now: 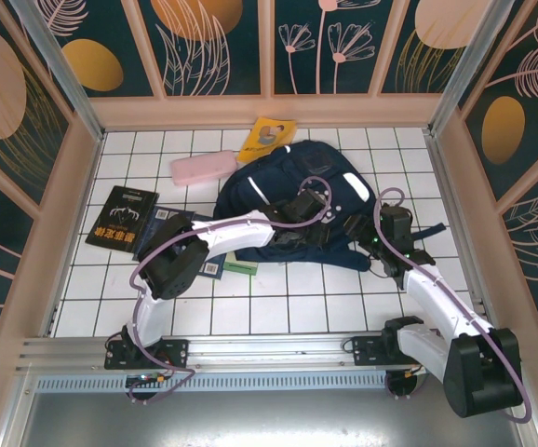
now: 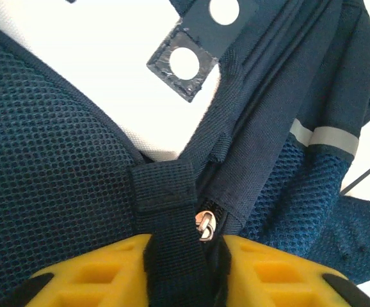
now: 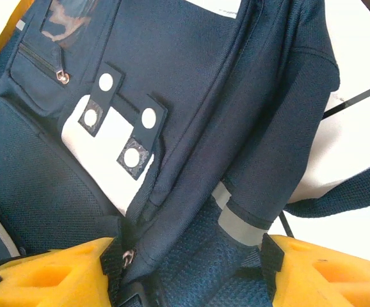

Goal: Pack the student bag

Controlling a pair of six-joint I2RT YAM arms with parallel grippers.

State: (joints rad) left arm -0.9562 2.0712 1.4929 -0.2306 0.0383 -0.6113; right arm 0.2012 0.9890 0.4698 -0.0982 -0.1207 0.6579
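The student bag (image 1: 292,186), navy with grey reflective stripes, lies flat on the white tiled floor right of centre. My left gripper (image 1: 304,209) reaches over its lower middle. In the left wrist view its yellow fingers (image 2: 95,275) press from both sides on a black webbing strap (image 2: 166,192) beside a metal zip slider (image 2: 205,225). My right gripper (image 1: 382,237) is at the bag's lower right edge. Its jaws (image 3: 191,272) stand wide, with the bag's blue mesh side (image 3: 204,256) and a grey stripe (image 3: 236,220) filling the gap but not gripped.
A pink pencil case (image 1: 204,169) and a yellow book (image 1: 267,138) lie behind the bag. A black book (image 1: 120,216) sits at the left, with more books (image 1: 169,223) and a green item (image 1: 241,267) under my left forearm. Low walls ring the floor.
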